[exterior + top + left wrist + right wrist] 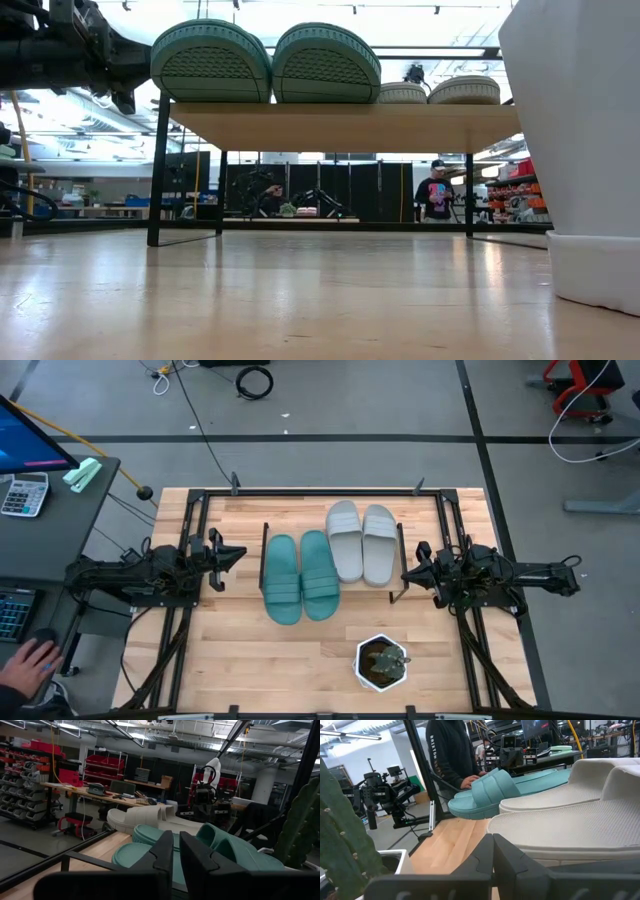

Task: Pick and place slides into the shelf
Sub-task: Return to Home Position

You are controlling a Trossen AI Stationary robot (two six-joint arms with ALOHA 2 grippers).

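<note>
Two teal-green slides [300, 576] and two light grey slides [362, 542] lie side by side, soles down, on the top board of the shelf [352, 592]. The low view shows the teal pair [265, 62] and the grey pair [440, 92] on the board [350, 126], which stands on thin black legs. My left gripper [243, 552] hovers shut to the left of the shelf, its fingers [176, 851] pointing at the teal slides [150, 837]. My right gripper [405, 574] hovers shut to the right of the shelf, facing the grey slides [570, 820]. Neither touches anything.
A white pot with a cactus [382, 663] stands near the table's front edge, right of centre, and fills the right of the low view [580, 150]. A black frame [320, 491] borders the table. A person's hand [25, 660] rests at a desk on the left.
</note>
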